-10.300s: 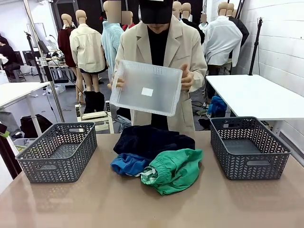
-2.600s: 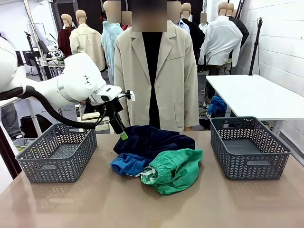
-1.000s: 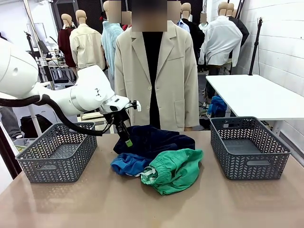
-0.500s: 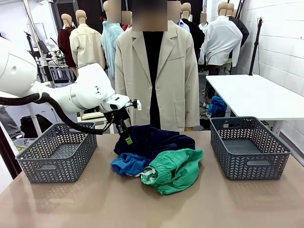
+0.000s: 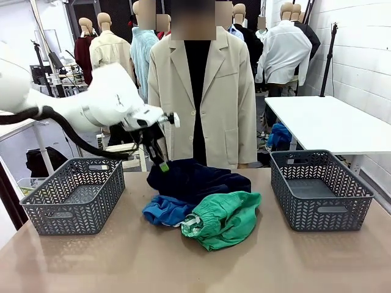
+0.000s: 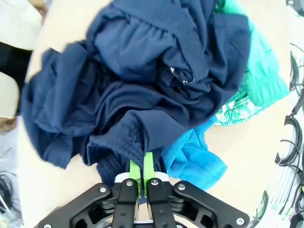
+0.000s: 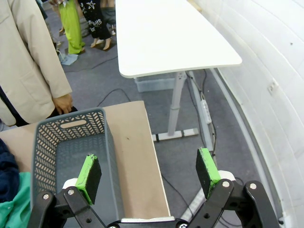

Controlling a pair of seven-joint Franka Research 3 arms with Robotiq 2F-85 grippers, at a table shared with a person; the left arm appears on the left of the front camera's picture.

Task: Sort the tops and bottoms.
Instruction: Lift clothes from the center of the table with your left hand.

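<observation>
the left arm reaches in from the side, left gripper (image 5: 163,165) tilted down, fingers clamped on a fold of the navy bottoms (image 5: 201,180), heaped mid-table against the blue top (image 5: 162,210) and green bottoms (image 5: 227,218). right gripper (image 7: 148,164) hangs spread wide.

You have the right gripper (image 7: 147,164) hanging over the end of the tan table (image 7: 137,142), jaws spread wide, one of the green pads (image 7: 89,176) on each side. Under the left-hand pad sits a grey basket (image 7: 108,152), and past its far side, at the picture's edge, you catch a strip of navy garment (image 7: 5,173) and green garment (image 7: 12,209). Beyond the basket stands a person in a beige coat (image 7: 23,61), one hand (image 7: 62,103) hanging down, near a white table (image 7: 166,38).
</observation>
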